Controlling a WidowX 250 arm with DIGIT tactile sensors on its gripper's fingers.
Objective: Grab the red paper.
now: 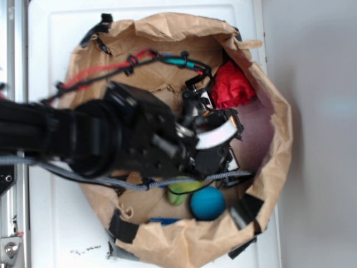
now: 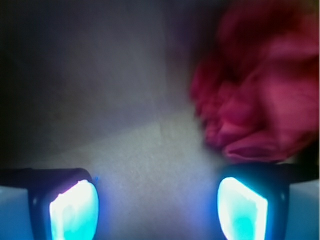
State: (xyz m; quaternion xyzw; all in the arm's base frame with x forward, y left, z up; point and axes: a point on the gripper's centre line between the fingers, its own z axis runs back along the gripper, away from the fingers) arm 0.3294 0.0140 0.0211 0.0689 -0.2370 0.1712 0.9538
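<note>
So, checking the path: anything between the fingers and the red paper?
Nothing: wrist view shows bare bag floor between the fingers and red paper.

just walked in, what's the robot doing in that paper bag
The robot arm is reaching down into an open brown paper bag. Its gripper is open and empty, with the red paper just ahead and off to one side, not yet between the fingers. A blue ball and a green toy also lie in the bag.
</note>
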